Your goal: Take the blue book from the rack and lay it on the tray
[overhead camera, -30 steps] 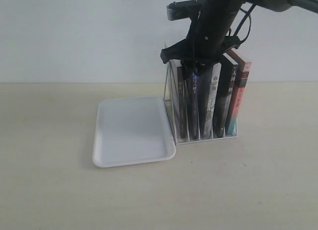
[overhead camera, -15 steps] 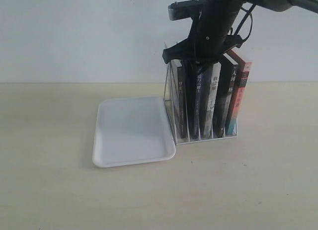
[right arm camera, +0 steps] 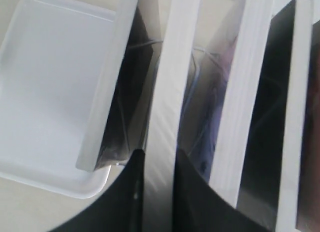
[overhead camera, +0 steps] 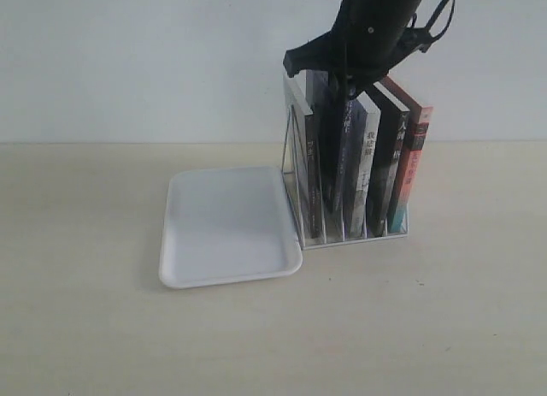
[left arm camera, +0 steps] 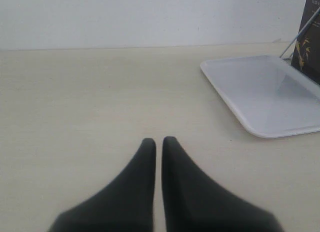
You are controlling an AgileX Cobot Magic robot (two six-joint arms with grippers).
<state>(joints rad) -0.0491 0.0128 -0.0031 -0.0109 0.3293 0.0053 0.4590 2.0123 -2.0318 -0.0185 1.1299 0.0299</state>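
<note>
Two grippers | right gripper [right arm camera: 158, 159]: jaws pinching the blue book [overhead camera: 335, 152] by its top edge, upper right of centre | book upright in the rack [overhead camera: 359, 239], higher than the neighbouring books [overhead camera: 380, 165] | tray [overhead camera: 226, 221] just left of rack | left gripper [left arm camera: 155, 144]: jaws pressed together

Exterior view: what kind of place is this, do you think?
Probably a robotics lab test bench, not a home: a pale table before a plain white wall, holding a wire book rack and a white tray, with a black robot arm above.
</note>
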